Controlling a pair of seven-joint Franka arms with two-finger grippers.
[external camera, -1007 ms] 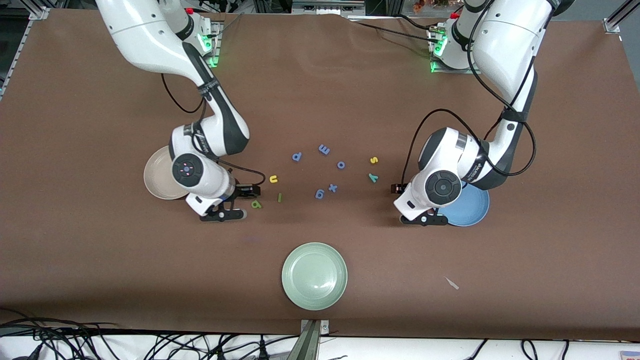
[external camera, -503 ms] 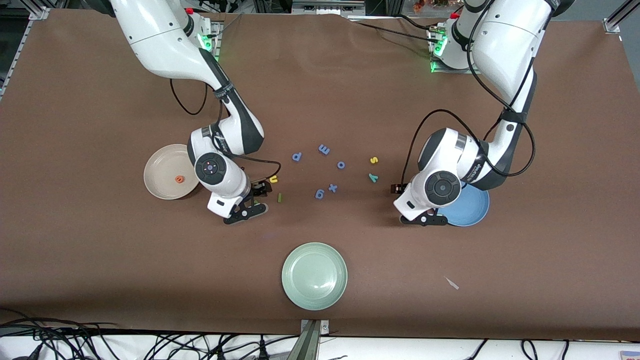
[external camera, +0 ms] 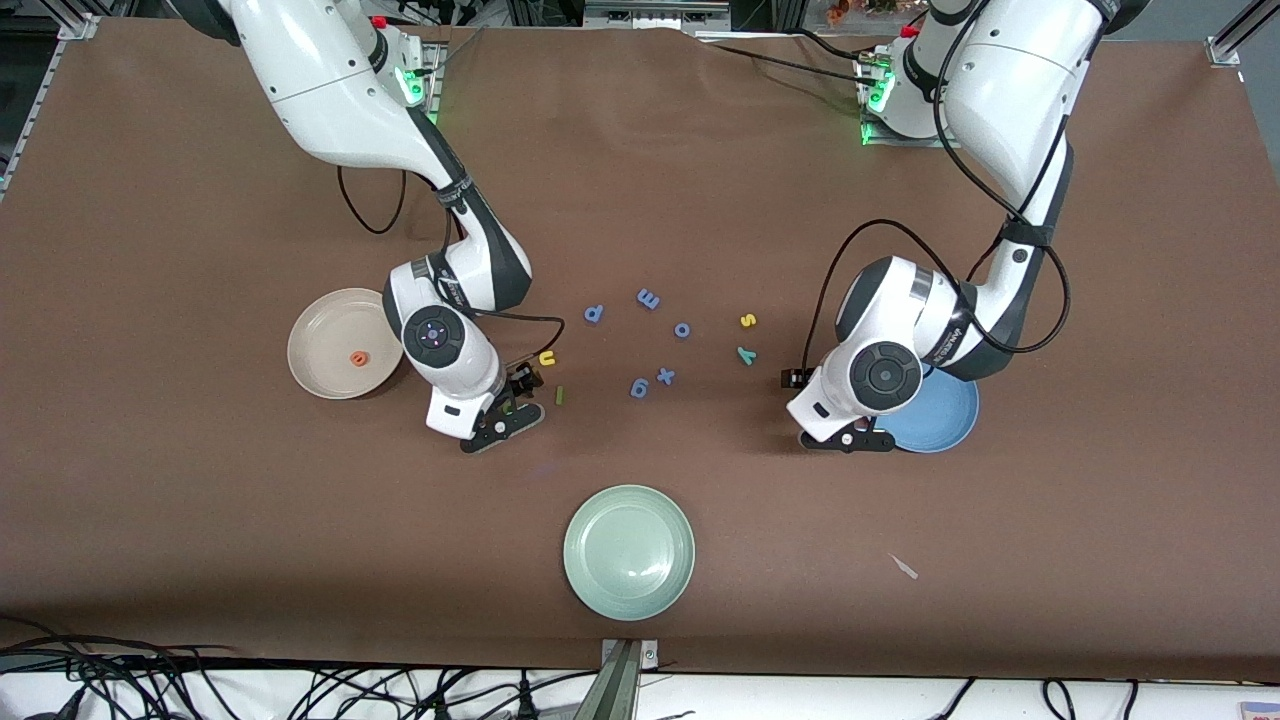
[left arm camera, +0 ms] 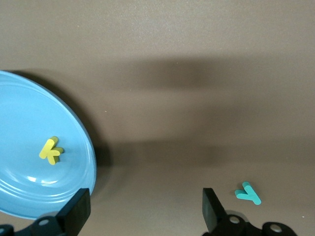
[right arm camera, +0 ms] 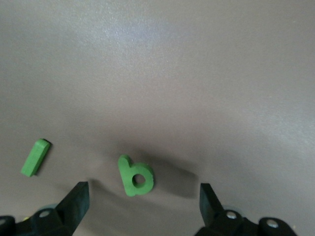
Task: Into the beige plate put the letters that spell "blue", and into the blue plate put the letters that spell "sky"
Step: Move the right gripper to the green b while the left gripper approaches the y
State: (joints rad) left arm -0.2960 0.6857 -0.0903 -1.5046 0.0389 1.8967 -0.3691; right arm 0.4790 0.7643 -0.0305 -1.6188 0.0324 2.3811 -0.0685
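My right gripper (external camera: 500, 428) (right arm camera: 143, 206) hangs open low over the green b (right arm camera: 135, 176), which lies flat between its fingers and untouched. The green l (external camera: 559, 396) (right arm camera: 35, 157) lies beside it, with the yellow u (external camera: 547, 357) farther from the camera. The orange e (external camera: 356, 358) lies in the beige plate (external camera: 318, 335). My left gripper (external camera: 848, 440) (left arm camera: 145, 211) waits open and empty over the table at the rim of the blue plate (external camera: 945, 415) (left arm camera: 19, 123), where the yellow k (left arm camera: 50, 150) lies. The teal y (external camera: 745, 355) (left arm camera: 248, 193) and yellow s (external camera: 747, 320) lie on the table.
Several periwinkle letters (external camera: 665, 376) are scattered mid-table between the two arms. A pale green plate (external camera: 629, 552) stands nearer the camera. A small pale scrap (external camera: 904, 566) lies toward the left arm's end.
My right arm has swung from over the beige plate toward mid-table and now stands over the green b, uncovering the plate with the orange e. The left arm has not moved.
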